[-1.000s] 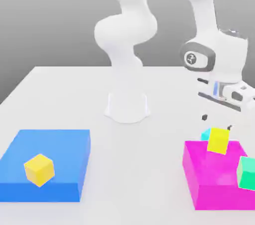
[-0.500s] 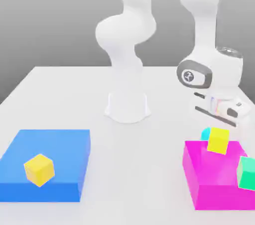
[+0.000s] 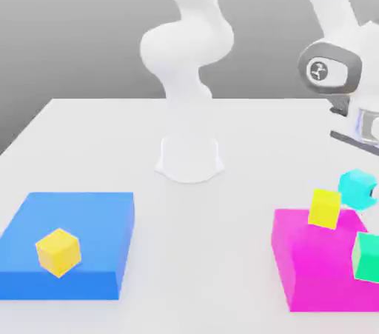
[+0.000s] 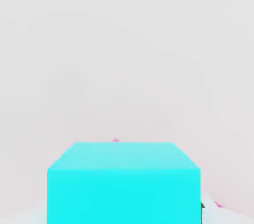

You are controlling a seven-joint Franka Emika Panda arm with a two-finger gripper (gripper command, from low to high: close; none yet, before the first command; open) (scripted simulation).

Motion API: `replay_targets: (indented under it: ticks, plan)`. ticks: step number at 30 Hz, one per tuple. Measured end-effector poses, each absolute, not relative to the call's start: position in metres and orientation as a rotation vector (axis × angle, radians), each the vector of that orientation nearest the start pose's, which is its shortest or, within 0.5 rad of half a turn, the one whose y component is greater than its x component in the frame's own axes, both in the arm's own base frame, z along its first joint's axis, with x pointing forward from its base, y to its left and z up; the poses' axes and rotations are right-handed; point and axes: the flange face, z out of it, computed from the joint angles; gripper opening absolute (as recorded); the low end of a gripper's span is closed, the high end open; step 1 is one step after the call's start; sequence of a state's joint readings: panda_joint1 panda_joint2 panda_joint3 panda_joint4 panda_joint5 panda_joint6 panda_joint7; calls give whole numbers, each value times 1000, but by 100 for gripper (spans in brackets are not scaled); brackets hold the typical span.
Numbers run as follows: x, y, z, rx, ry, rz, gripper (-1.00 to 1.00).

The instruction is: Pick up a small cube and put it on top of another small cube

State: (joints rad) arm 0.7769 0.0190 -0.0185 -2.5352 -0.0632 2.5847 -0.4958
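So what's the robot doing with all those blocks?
The white arm's hand is shut on the cyan cube and holds it up in the air, just above the pink box. A yellow cube and a green cube sit on that box. Another yellow cube sits on the blue box.

White table (image 3: 104,147) (blue (image 3: 70,244), magenta blocks (image 3: 311,273))

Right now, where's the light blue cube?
In the exterior view the light blue cube is at the right, lifted above the pink box, beside the yellow cube.
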Motion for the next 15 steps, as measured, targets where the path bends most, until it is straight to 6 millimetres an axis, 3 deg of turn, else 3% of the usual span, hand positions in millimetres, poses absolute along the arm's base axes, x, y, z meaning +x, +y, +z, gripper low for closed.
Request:
replay_targets:
  ticks: [3, 8, 11, 12, 15]
  plan:
    - [382, 306, 295, -2590, -1836, -46, -100]
    - [439, 282, 327, -2629, -1726, -1, -100]
    - [445, 284, 293, -2621, -1730, 3, -100]
    - [445, 284, 280, -2621, -1729, 3, 100]
    - [445, 284, 280, -2621, -1729, 3, 100]
